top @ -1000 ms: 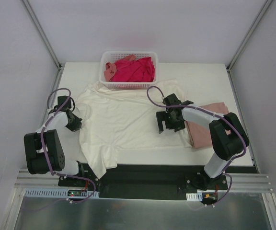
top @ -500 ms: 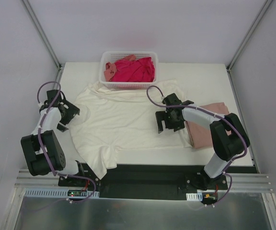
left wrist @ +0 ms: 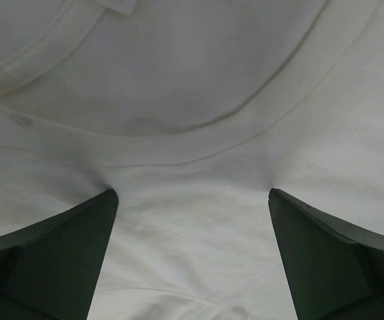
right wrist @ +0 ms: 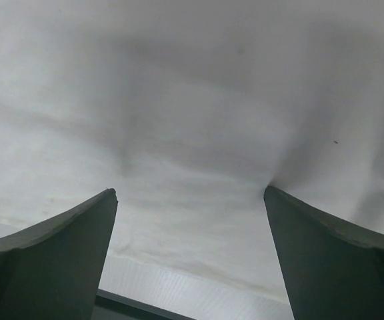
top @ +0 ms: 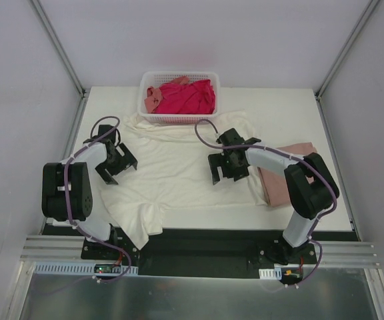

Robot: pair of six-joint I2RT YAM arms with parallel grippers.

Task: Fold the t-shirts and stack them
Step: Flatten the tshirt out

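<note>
Since the earlier frame, the left gripper [top: 119,165] was brought inward onto the cream t-shirt [top: 172,167], and the right gripper [top: 223,173] was shifted slightly toward it. Both pairs of fingers were held apart, with their tips on the cloth and nothing pinched. The shirt lay spread under and between them. It was judged soft, light and limp, best taken at a seam or edge. Beyond both grippers, the basket [top: 179,119] held a crumpled magenta-red shirt [top: 189,97] and a salmon shirt [top: 153,99]. A folded pink t-shirt [top: 289,175] lay outside the right gripper.
</note>
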